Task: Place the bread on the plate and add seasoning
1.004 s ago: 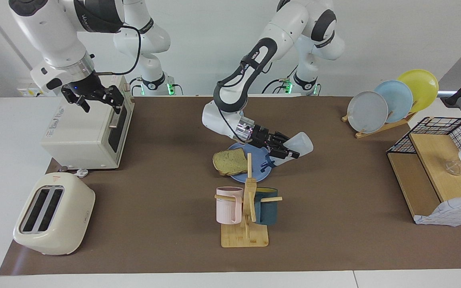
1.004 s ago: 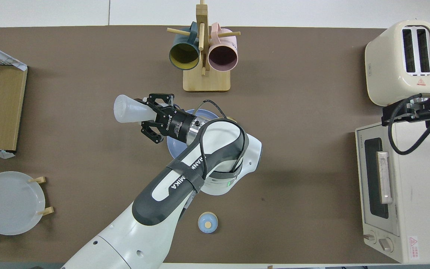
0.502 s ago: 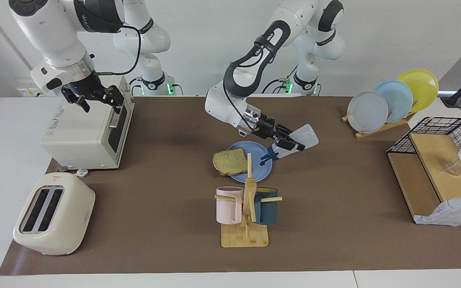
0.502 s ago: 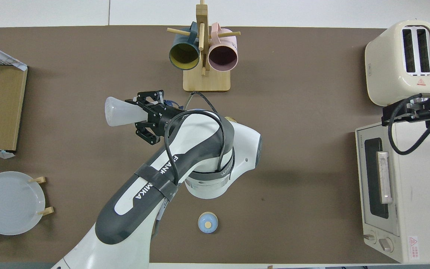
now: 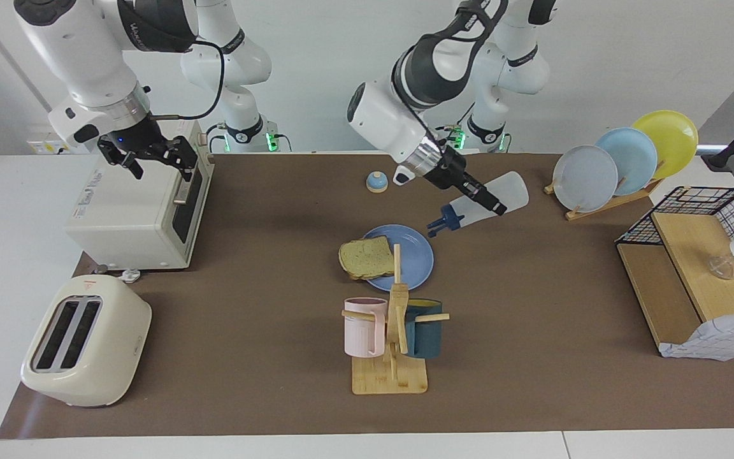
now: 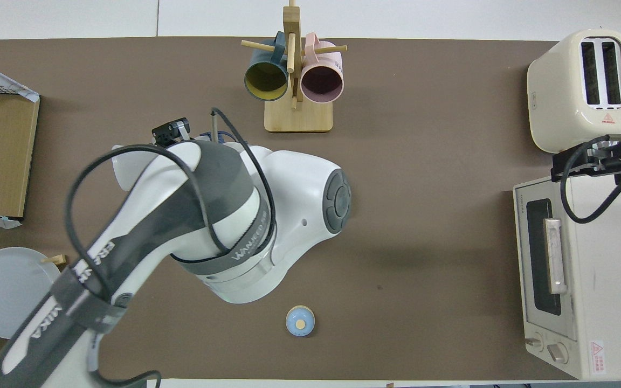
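In the facing view, the left hand (image 5: 485, 203) hung in the air over the counter (image 5: 532, 357), above the bare surface beside the plate toward the left arm's end. Its fingers were closed on the seasoning bottle (image 5: 483, 204), which lay tilted with its dark cap (image 5: 446, 222) pointing down toward the plate's edge and its pale body slanting up and away. The plate (image 5: 413, 254) sat on the counter near the middle, just nearer to the robots than the mug rack (image 5: 392, 344). The bread (image 5: 367, 257) rested on the plate's rim toward the right arm's end, partly overhanging the counter. A small bell (image 5: 376, 182) stood nearer to the robots than the plate. The right hand (image 5: 150, 156) waited above the toaster oven (image 5: 134, 207), fingers spread and holding nothing.

In the overhead view, the left arm's bulk covered the plate, the bread and most of the left hand; only a sliver of the bottle's pale body (image 6: 122, 164) showed beside the arm. The bell (image 6: 300, 321) stood clear, near the robots' edge. The right hand (image 6: 585, 161) showed between the pop-up toaster (image 6: 580, 89) and the toaster oven (image 6: 569, 280).
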Tool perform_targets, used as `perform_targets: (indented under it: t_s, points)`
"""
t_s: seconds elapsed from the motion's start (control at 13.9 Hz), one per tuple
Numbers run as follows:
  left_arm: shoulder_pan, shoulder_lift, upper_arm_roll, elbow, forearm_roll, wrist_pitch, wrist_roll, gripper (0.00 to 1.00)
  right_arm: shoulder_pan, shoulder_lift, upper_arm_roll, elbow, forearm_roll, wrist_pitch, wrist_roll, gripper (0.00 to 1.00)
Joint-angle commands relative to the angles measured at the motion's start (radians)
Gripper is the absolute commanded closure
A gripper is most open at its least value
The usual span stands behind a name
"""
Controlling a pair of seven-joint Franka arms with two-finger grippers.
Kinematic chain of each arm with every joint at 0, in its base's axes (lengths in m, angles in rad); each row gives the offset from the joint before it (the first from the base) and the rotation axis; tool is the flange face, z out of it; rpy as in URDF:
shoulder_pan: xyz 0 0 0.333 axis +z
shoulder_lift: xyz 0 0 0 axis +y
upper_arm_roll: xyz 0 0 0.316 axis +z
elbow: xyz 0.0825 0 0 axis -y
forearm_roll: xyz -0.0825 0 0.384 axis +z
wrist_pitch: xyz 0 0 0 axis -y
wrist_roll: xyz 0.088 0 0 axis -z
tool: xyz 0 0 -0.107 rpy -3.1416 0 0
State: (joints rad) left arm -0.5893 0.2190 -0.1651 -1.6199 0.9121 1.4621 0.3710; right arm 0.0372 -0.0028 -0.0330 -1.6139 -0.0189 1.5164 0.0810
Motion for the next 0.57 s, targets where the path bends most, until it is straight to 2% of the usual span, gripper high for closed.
perform_targets:
  t_s: [0.0,0.29,0.5]
  points:
    - [0.074,-0.073,-0.005,-0.048,-0.093,0.101,-0.102,1.0,-0.01,-0.017,0.002,-0.02,0.019,0.013,-0.029,0.0]
    - [0.196,-0.138,-0.004,-0.049,-0.287,0.243,-0.116,1.0,-0.01,-0.017,0.002,-0.02,0.019,0.013,-0.029,0.0]
    - [0.279,-0.15,-0.004,-0.051,-0.413,0.341,-0.133,1.0,-0.01,-0.017,0.002,-0.02,0.019,0.013,-0.029,0.0]
